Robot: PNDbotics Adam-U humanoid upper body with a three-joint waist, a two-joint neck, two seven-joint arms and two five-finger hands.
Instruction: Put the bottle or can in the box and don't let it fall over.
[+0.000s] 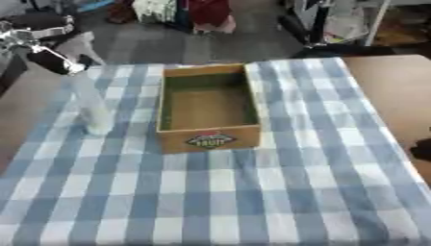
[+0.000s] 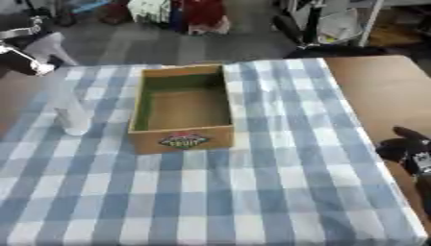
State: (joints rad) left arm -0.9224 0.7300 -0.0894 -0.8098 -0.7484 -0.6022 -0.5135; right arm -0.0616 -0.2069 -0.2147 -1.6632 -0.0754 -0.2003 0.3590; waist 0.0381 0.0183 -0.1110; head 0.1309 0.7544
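1. A blue-and-white checked cloth (image 1: 252,192) covers most of the worktop (image 2: 383,91), whose bare brown surface shows along the right side and at the far left edge.
2. Behind the worktop lies a grey floor with cluttered items at the far edge: something red, some pale fabric and a white frame. None of it touches the task's things.
3. A clear bottle (image 1: 91,103) stands upright on the cloth, just left of the box (image 1: 209,139) and apart from it. It is pale and see-through, so its outline is faint; its top reaches up towards the left hand.
4. The stretch of cloth between the bottle and the box's left wall is bare.
5. The left hand (image 1: 52,60) comes in from the upper left corner, black with silver parts, and sits at the bottle's top. Whether its fingers are closed round the neck or only beside it cannot be told.
6. The right hand (image 2: 406,149) shows at the right edge, low, on the bare worktop just past the cloth's border. It is dark, with one finger pointing up and to the left. It holds nothing, but how far the fingers are spread is too blurred to tell.
7. The box is an open-topped cardboard tray with brown walls, a greenish inner lining and a brown floor. A red and green label reading "FRUIT" (image 2: 183,140) sits on its near wall.
8. The box holds nothing; its floor is fully visible.
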